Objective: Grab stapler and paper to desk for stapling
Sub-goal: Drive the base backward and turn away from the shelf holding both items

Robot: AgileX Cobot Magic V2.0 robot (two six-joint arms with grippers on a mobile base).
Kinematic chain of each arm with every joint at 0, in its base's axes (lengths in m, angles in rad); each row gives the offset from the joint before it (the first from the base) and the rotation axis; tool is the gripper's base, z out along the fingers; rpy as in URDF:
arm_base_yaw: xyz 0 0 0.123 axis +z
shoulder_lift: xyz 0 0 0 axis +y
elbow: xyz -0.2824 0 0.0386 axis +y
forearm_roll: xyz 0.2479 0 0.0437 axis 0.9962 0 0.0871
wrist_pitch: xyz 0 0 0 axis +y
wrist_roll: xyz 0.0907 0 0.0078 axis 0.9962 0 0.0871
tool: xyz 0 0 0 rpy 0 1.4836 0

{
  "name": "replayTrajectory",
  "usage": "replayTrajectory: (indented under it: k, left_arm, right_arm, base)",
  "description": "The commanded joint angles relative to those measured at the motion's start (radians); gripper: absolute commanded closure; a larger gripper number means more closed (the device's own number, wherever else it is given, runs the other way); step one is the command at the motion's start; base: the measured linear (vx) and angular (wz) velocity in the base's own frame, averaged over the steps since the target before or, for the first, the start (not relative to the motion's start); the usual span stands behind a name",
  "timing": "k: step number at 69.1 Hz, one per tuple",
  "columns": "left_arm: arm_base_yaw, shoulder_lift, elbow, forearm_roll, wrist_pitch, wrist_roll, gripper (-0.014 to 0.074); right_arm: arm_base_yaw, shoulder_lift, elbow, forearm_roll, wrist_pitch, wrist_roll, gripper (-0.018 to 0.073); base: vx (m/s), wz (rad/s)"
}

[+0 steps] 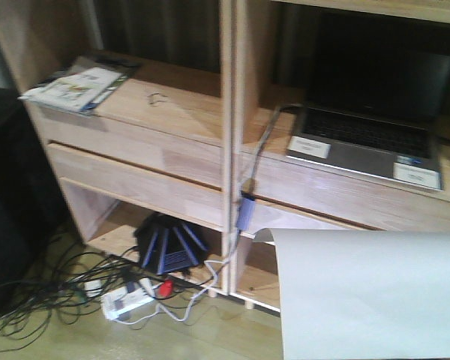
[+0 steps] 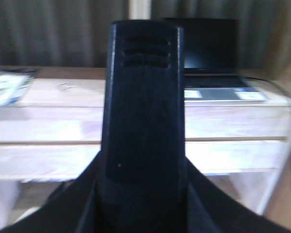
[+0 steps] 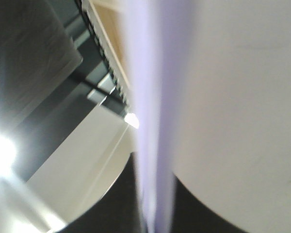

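The left gripper [image 2: 143, 201] appears pressed together on the stapler [image 2: 144, 97]. The black body rises from between the dark fingers and fills the middle of the left wrist view. Its long axis runs straight out from the gripper, and its ribbed end points at the light-wood shelf unit [image 1: 172, 112] ahead. No orange patch or metal strip shows from this side.

The right gripper [image 3: 155, 216] shows only as a dark mass at the foot of its own view, so its fingers cannot be made out. It seems to be pinching the paper [image 3: 233, 97], which stands edge-on to that camera and runs away from the gripper up the frame. In the front view the sheets are aloft at the lower right, with the near corner curling over. They hang in front of the unit's right bay, below the open laptop [image 1: 367, 131].

With each arm apparently loaded, the carry is what remains. No surface that is plainly the desk shows here, so its direction from either gripper cannot be told. The stapler would have to go down flat and the paper level.

Magazines [image 1: 79, 84] lie on the left of the unit, and a power strip [image 1: 127, 300] sits among cables on the floor.
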Motion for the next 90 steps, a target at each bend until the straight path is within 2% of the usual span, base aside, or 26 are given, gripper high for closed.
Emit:
replayTrajectory:
  k: [1, 90]
  left_arm:
    - [-0.004, 0.015, -0.028, 0.003, -0.112, -0.003, 0.0603]
    - [-0.004, 0.015, -0.028, 0.003, -0.112, -0.003, 0.0603]
  right_arm:
    - [0.001, 0.009, -0.028, 0.011, -0.057, -0.012, 0.0564]
    - [0.001, 0.009, -0.028, 0.011, -0.064, -0.012, 0.0564]
  base:
    - [0.03, 0.58]
    - [0.09, 0.56]
